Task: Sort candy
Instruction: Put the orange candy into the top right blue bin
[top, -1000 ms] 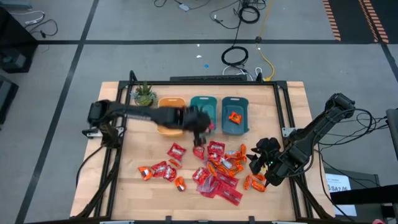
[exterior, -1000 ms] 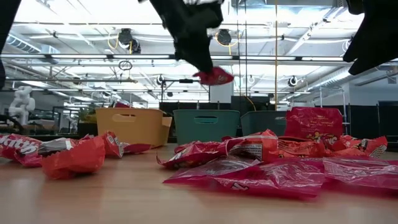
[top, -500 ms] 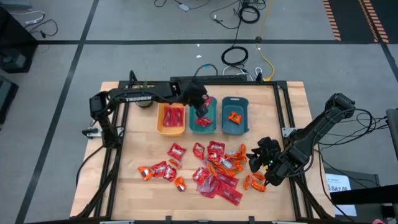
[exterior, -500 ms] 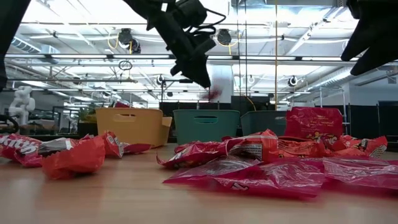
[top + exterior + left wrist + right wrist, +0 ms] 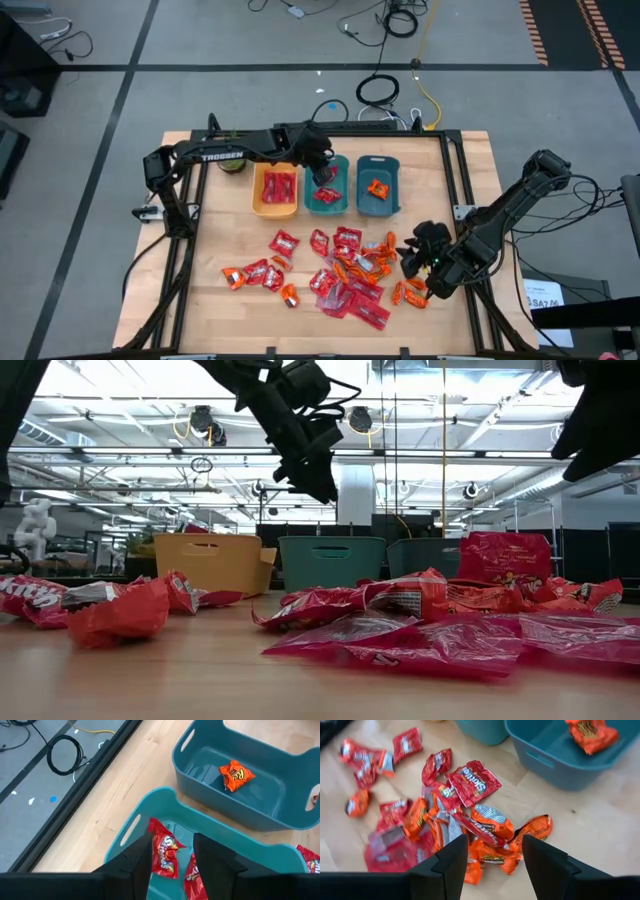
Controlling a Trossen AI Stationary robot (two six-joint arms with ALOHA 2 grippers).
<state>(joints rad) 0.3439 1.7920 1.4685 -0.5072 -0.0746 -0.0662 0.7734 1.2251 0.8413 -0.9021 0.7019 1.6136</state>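
Left gripper (image 5: pixel 322 172) over middle teal plastic bin (image 5: pixel 327 186), fingers apart, holding nothing; red squarish candy packet (image 5: pixel 164 851) lies inside. Right gripper (image 5: pixel 420 262) parted, empty, near right candy pile (image 5: pixel 345 268).

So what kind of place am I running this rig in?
Most likely a robotics lab or workshop: a framed wooden table on a taped concrete floor, loose cables behind it, and an open industrial ceiling with exposed lights in the low view.

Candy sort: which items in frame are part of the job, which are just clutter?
Job:
- loose candy pile
- yellow bin
- middle teal bin
- right teal bin
- left claw, open over the middle teal bin
- right claw, open beside the pile

Clutter:
- potted plant
- floor cables
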